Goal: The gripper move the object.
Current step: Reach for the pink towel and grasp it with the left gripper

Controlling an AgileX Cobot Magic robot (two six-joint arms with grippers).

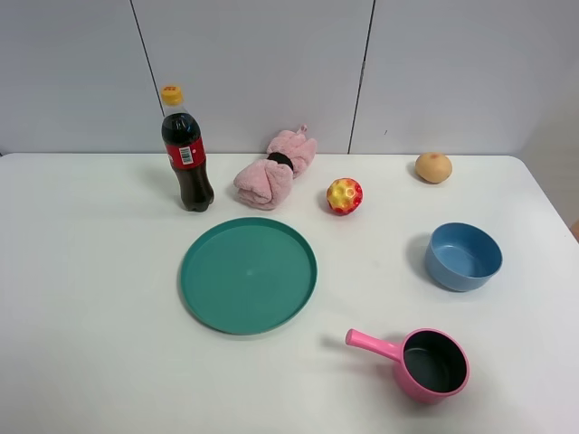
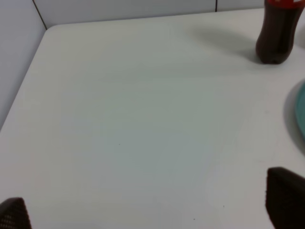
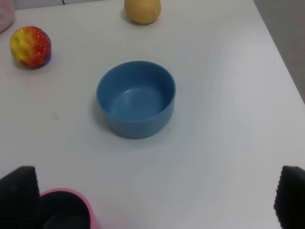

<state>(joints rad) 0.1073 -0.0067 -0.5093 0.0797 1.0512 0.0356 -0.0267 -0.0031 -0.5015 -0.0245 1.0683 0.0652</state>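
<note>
A teal plate (image 1: 248, 275) lies mid-table. Behind it stand a cola bottle (image 1: 185, 154), a rolled pink towel (image 1: 274, 170), a red-and-yellow ball (image 1: 345, 195) and a tan round fruit (image 1: 433, 167). A blue bowl (image 1: 463, 256) and a pink saucepan (image 1: 430, 363) sit at the right. Neither gripper shows in the exterior high view. My left gripper (image 2: 148, 205) is open and empty over bare table, with the bottle (image 2: 279, 33) and the plate's edge (image 2: 301, 114) beyond it. My right gripper (image 3: 155, 198) is open and empty, with the saucepan (image 3: 66, 210), bowl (image 3: 137, 98), ball (image 3: 30, 46) and fruit (image 3: 142, 10) in its view.
The white table (image 1: 81, 298) ends at a grey wall (image 1: 271, 63) behind and at its right edge (image 1: 556, 212). The left wrist view shows the table's far left corner (image 2: 47, 29).
</note>
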